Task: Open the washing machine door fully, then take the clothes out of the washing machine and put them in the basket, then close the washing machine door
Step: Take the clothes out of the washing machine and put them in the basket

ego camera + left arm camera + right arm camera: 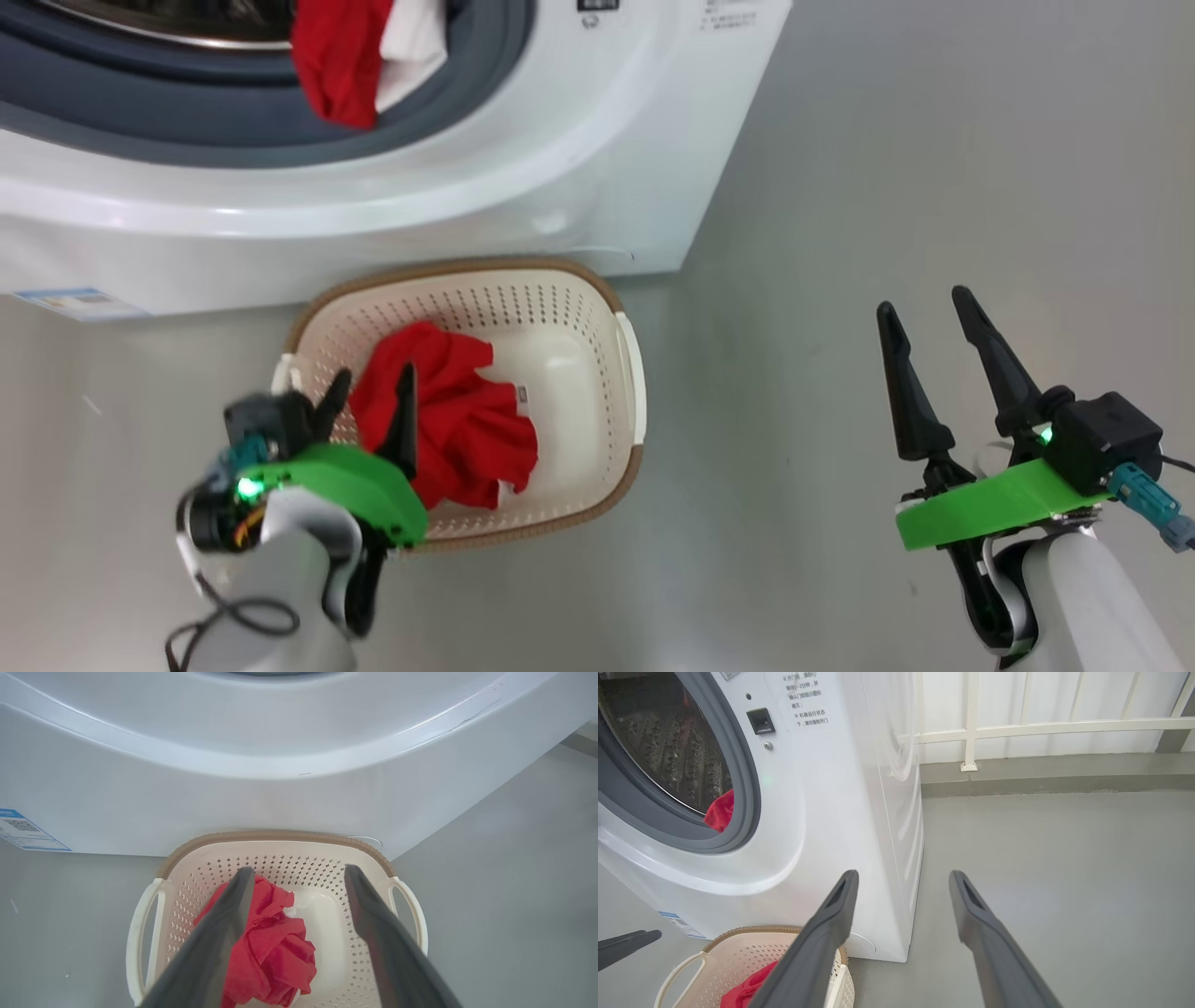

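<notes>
The white washing machine stands with its mouth open; the washing machine door is out of view. One red and white garment hangs out of the drum over the grey rubber ring. In front of the machine sits the cream basket with a second red garment crumpled inside. My left gripper hovers over the basket's left part, open, its fingers apart above that garment and holding nothing. My right gripper is open over bare floor, well right of the basket.
The right wrist view shows the steel drum, the machine's right side, and a white railing along the far wall. Grey floor spreads right of the machine. A small blue label sits low on the machine's front.
</notes>
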Tool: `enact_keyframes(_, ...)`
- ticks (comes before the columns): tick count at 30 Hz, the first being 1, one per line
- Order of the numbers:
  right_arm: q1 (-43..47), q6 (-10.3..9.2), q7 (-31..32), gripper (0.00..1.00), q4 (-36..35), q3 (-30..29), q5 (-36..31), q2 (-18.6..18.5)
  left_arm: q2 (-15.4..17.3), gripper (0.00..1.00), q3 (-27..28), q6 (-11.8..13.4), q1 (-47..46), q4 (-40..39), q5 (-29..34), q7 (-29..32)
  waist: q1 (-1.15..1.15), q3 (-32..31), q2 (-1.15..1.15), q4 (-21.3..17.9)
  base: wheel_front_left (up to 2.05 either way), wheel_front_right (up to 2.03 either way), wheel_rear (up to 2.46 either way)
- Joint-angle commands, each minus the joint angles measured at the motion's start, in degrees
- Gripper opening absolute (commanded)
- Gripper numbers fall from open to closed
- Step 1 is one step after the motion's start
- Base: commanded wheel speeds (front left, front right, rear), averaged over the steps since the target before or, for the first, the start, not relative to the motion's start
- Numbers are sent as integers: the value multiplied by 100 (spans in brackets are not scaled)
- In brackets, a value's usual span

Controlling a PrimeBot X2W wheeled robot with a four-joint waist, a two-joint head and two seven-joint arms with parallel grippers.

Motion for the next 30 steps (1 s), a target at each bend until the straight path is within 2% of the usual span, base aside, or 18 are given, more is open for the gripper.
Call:
enact_keyframes(1,113,28,-36,100,-111,94,-126,-15,127,100,193,-39,299,-288,46,-68,0,-326,0,149,0,0,0)
enact_keyframes(4,189,28,-36,100,-90,82,-143,-15,107,100,283,-19,656,-805,111,-69,0,-541,0,207,0,0,0)
enact_keyframes(13,401,28,-36,100,4,6,-168,-15,71,100,573,246,1446,-1959,103,-69,0,-1202,0,359,0,0,0)
enact_keyframes(22,722,28,-36,100,-26,-141,-155,-15,98,100,829,239,2235,-3142,424,-70,0,-1693,0,353,0,0,0)
enact_keyframes(30,1151,28,-36,100,-193,-252,-147,-15,260,100,1068,249,2930,-3914,817,-70,0,-2061,0,231,0,0,0)
